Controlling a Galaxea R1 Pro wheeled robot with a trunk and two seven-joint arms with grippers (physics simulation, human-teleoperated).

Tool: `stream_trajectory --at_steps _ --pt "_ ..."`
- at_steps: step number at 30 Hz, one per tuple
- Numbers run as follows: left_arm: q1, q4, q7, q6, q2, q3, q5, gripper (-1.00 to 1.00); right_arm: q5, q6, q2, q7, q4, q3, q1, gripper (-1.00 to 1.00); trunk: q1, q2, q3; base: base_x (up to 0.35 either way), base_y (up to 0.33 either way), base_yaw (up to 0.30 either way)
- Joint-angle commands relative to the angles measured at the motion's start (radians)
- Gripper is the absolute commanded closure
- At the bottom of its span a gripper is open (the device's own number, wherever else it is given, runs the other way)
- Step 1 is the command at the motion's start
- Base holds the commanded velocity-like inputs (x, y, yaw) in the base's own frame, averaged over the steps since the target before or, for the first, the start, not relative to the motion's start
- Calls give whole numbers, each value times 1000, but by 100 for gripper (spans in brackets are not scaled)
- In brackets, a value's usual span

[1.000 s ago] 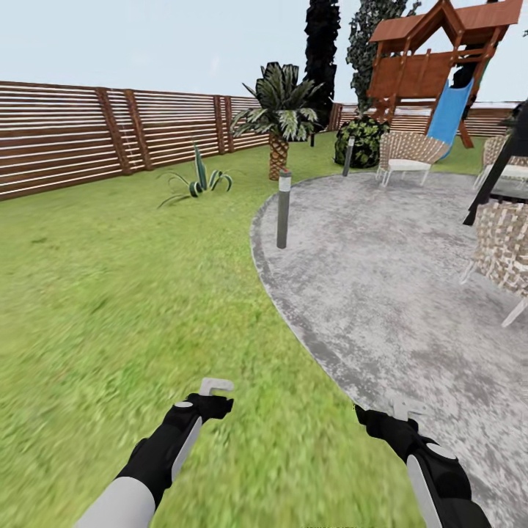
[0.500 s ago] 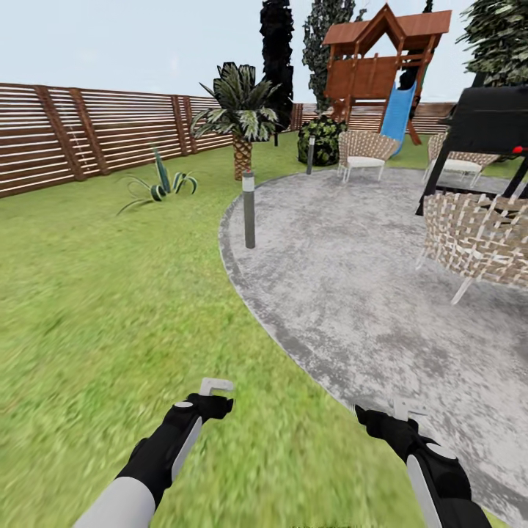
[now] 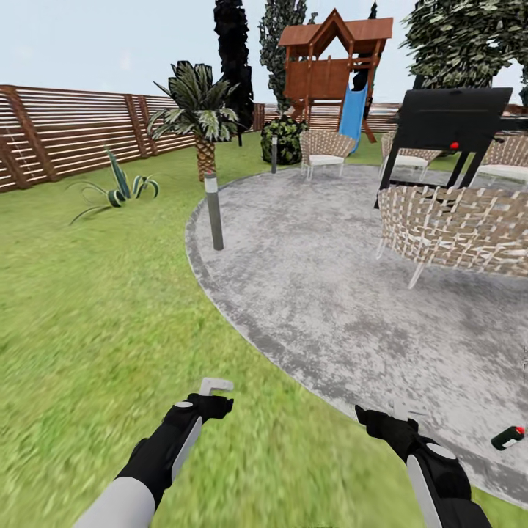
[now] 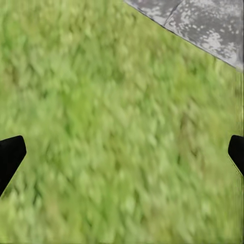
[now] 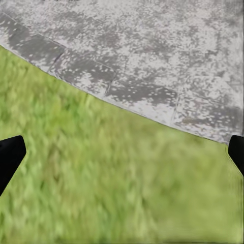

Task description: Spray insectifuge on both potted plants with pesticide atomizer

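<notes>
Green lawn (image 3: 95, 308) takes up the near ground, curving against grey paving (image 3: 323, 293) on which wicker chairs (image 3: 455, 224) and a black grill (image 3: 447, 121) stand. Both arms are held low and forward over the grass, a carrying posture that suits a robot on its way rather than reaching. The left gripper (image 3: 214, 386) hangs over the lawn with its fingers spread wide and nothing between them; the right gripper (image 3: 405, 409) hovers near the paving's curved edge, its fingers likewise parted and empty, as the wrist views show dark fingertips at the far sides of each picture. A small dark green bottle with a red tip (image 3: 507, 437) lies on its side on the paving close to its near edge, just beyond the right gripper; it may be the pesticide atomizer, though it is too small to be sure, and no label or writing can be read on it. A grey bollard post (image 3: 213, 211) stands at the paving's left edge, a palm (image 3: 198, 117) and a brown slatted fence (image 3: 73, 132) behind.
</notes>
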Motion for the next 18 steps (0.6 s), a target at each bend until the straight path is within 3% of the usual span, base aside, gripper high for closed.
stream_trajectory --at_steps 1,10,18 --pt "0 -2 0 6 0 -1 1 -100 -7 5 1 1 -1 -2 -1 -100 0 0 -1 0 0 -300" --pt "0 -2 0 6 0 -1 1 -100 -7 5 1 1 -1 -2 -1 -100 0 0 -1 14 2 -300" --pt "0 -2 -1 6 0 -1 1 -100 -7 5 1 1 -1 -2 -1 -100 0 0 -1 171 118 -300"
